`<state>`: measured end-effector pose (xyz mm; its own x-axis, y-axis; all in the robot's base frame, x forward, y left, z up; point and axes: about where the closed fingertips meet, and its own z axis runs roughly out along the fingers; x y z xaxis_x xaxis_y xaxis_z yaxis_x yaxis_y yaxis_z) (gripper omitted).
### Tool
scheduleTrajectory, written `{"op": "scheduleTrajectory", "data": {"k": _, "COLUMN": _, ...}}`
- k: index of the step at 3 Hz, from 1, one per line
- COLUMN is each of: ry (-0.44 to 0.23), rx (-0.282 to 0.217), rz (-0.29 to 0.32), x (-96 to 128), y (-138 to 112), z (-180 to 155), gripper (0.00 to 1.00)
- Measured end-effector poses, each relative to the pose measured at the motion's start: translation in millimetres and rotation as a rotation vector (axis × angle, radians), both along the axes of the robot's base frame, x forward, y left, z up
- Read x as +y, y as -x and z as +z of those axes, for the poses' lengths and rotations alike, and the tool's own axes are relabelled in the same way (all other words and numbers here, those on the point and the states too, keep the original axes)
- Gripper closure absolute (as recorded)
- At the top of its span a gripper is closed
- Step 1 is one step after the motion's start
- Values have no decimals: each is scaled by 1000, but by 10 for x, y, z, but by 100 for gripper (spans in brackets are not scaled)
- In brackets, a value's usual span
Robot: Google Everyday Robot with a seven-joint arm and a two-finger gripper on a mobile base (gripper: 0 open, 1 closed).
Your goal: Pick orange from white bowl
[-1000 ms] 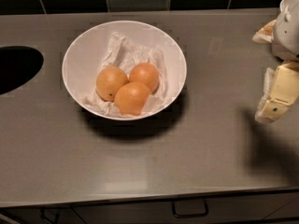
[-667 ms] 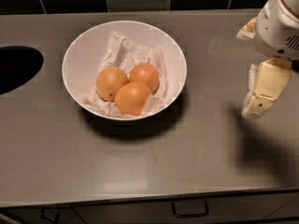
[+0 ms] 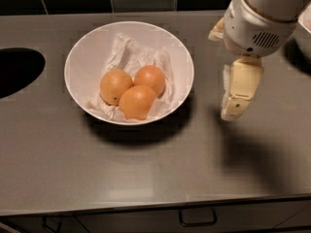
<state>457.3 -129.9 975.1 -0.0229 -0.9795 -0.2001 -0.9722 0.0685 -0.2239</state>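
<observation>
In the camera view, the only view there is, the change is in the arm alone. The gripper [image 3: 221, 75] has come nearer to the white bowl [image 3: 73, 57]. One second ago it was far to the right of the bowl, almost out of the picture. Now it hangs just beside the right rim of the bowl, above the grey counter [image 3: 146, 174], and it does not yet touch anything. Its jaws are released: the two beige fingers stand well apart and nothing is between them.

The bowl itself has not moved. It is lined with crumpled paper [image 3: 129, 50], and three oranges lie on this paper, touching one another. The front orange [image 3: 137, 102] is the nearest to the lower rim, the right orange [image 3: 150, 79] is the nearest to the gripper, and the left orange [image 3: 115, 85] is behind both as seen from the gripper side.

For the task this means, in my judgement, that the approach is under way but the pick is not begun. The gripper must still pass over the right rim and go down onto one orange, probably the right one.
</observation>
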Motion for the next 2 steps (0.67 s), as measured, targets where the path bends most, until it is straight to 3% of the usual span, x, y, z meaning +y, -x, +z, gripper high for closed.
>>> {"op": "scheduleTrajectory", "data": {"k": 1, "ry": 0, "rx": 0, "rz": 0, "x": 0, "y": 0, "z": 0, "gripper": 0}}
{"op": "scheduleTrajectory", "data": {"k": 2, "ry": -101, "rx": -92, "rz": -64, "x": 469, "y": -9, "z": 371, "gripper": 0}}
